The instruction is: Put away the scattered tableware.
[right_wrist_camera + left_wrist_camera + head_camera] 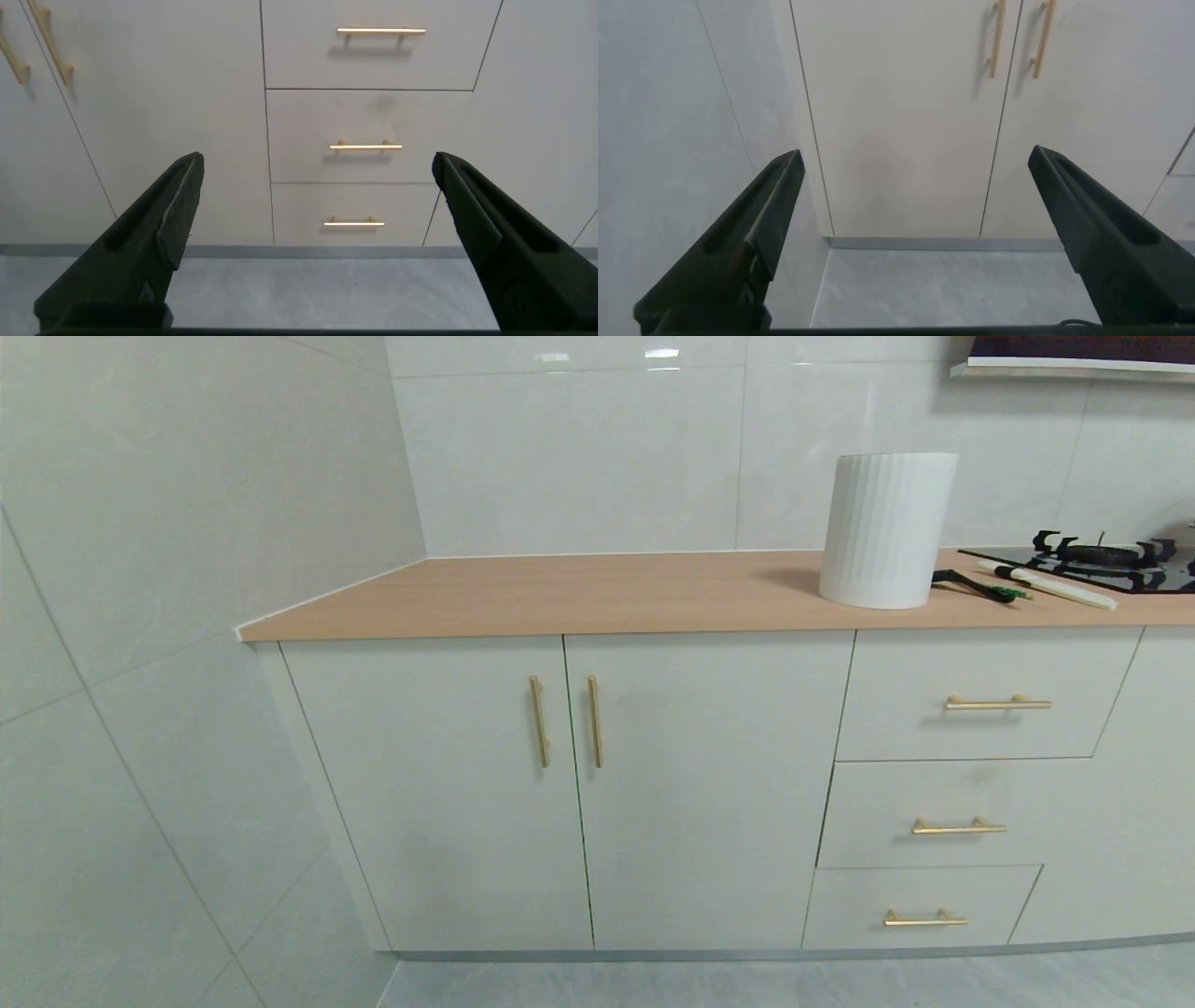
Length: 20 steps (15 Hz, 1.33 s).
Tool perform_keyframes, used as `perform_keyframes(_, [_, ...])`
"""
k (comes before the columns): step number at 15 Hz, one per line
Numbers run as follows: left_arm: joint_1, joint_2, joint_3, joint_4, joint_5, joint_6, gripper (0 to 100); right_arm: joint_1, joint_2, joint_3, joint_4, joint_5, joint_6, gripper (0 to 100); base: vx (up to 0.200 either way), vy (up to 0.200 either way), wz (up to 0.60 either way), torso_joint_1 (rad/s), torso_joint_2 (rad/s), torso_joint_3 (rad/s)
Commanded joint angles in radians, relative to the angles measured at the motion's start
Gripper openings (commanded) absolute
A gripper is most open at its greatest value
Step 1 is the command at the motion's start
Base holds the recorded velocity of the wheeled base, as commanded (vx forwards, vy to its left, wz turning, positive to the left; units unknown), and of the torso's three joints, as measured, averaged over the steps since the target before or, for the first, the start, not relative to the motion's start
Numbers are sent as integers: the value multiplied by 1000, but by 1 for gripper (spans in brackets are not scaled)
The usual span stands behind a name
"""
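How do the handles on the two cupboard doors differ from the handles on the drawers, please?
The door handles stand vertical; the drawer handles lie horizontal. The door handles sit side by side, close together, while the drawer handles are stacked one below another, well apart. Both kinds are slim gold bars.

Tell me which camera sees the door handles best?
The head view: both door handles show whole. The left wrist view catches just their lower ends, and the right wrist view clips them at its edge.
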Motion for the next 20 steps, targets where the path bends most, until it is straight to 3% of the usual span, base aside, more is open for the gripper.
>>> perform_keyframes(1, [0, 0, 0, 0, 0, 0, 100, 0, 2, 0, 0, 0, 0, 100, 0, 0, 0, 0, 0, 0])
perform_keyframes(20, [0, 0, 0, 0, 0, -2, 100, 0, 2, 0, 0, 0, 9, 100, 0, -189, 0, 4, 2, 3])
